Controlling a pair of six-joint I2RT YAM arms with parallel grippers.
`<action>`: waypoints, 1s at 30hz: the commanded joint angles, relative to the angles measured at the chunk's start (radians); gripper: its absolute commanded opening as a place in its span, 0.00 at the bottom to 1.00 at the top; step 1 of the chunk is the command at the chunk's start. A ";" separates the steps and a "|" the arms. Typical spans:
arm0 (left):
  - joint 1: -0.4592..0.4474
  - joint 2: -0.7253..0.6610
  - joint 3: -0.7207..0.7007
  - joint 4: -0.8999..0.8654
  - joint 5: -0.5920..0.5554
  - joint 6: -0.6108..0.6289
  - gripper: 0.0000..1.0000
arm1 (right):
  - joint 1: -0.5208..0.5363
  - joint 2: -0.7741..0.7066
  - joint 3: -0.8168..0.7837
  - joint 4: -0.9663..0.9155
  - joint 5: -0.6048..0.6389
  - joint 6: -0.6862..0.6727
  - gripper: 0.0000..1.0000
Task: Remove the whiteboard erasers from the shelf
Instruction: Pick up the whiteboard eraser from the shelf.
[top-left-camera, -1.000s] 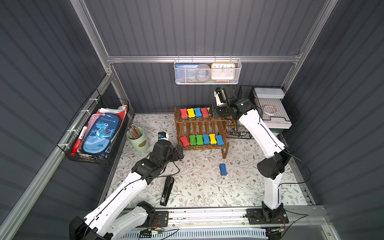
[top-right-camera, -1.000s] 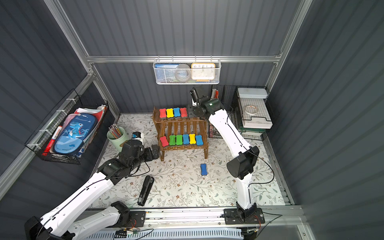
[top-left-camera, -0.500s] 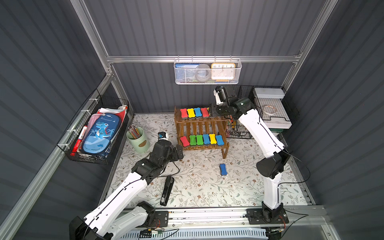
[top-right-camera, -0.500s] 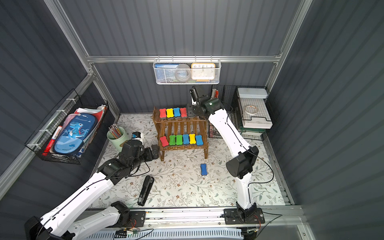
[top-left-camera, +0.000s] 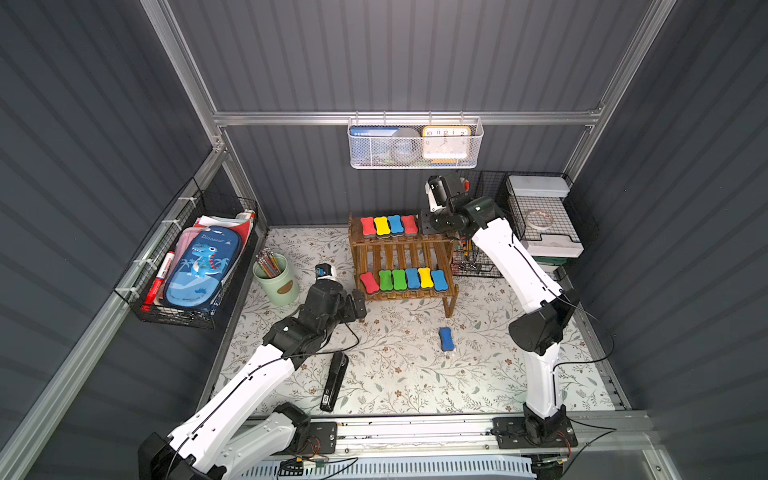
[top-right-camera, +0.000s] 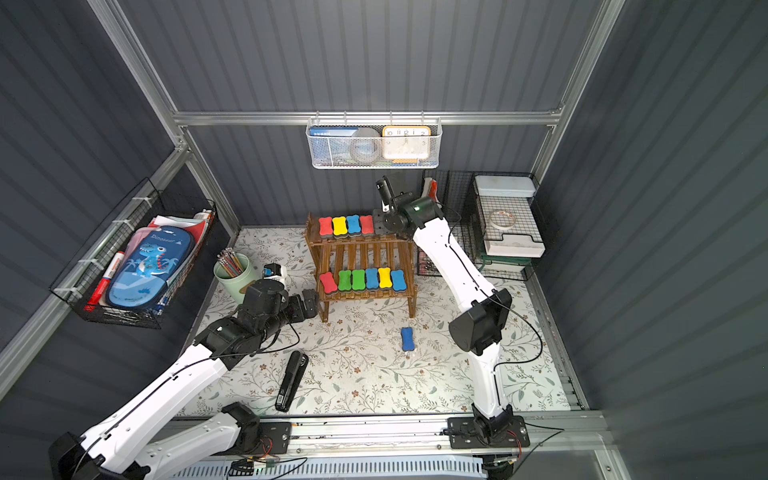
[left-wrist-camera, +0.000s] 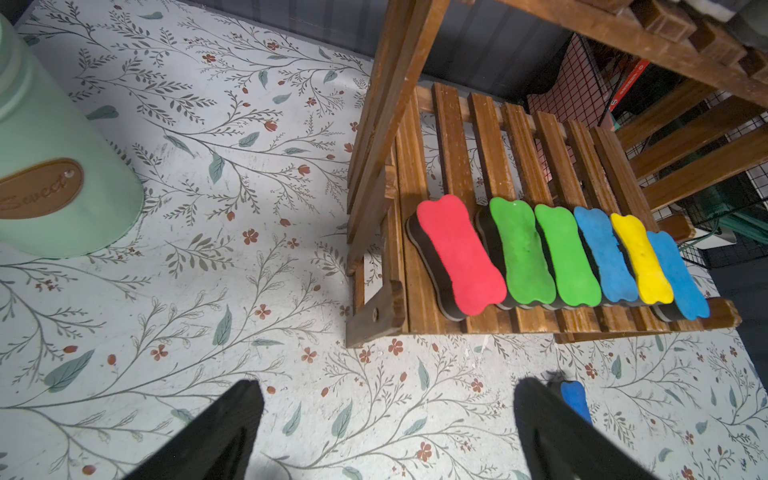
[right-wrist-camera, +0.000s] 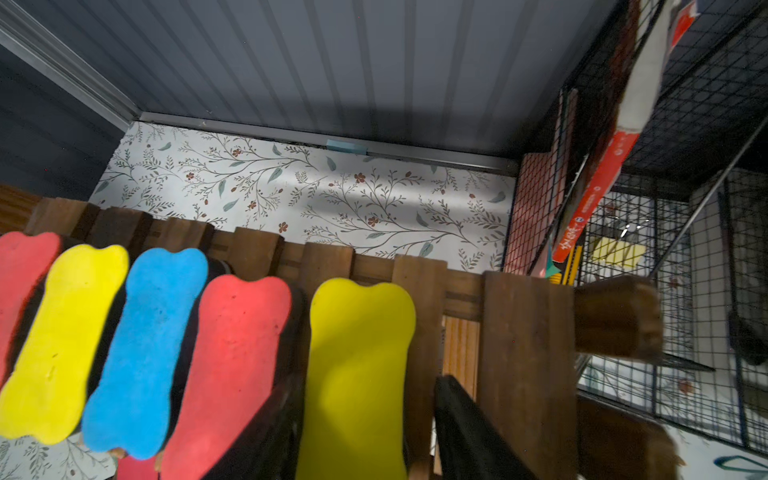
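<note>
Floral mat (top-left-camera: 395, 374) under grey ribbed walls. At the top-tier end of the shelf (top-left-camera: 401, 251), right gripper (right-wrist-camera: 368, 384) astride a yellow eraser (right-wrist-camera: 357, 353); pinching or not, cannot tell. Near the shelf's lower corner, left gripper (left-wrist-camera: 388, 386), jaws spread wide. Whiteboard erasers (top-left-camera: 385, 280) rowed on both tiers; one blue eraser (top-left-camera: 445, 337) on the mat before the shelf.

Left arm (top-left-camera: 249, 384), right arm (top-left-camera: 511, 253): white link shells, black joint housings. Thin black cable loops along each. Black bases sit on the aluminium rail (top-left-camera: 415, 432), with red and black wires beside it.
</note>
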 joint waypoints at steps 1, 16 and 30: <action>-0.005 -0.013 0.025 -0.018 -0.008 0.014 0.99 | -0.006 0.005 0.015 -0.025 0.028 0.000 0.54; -0.006 0.001 0.035 -0.020 -0.011 0.019 0.99 | -0.006 0.010 -0.031 -0.007 -0.009 0.021 0.47; -0.005 0.009 0.054 -0.014 -0.014 0.026 0.99 | -0.006 -0.141 -0.135 0.111 -0.043 0.063 0.22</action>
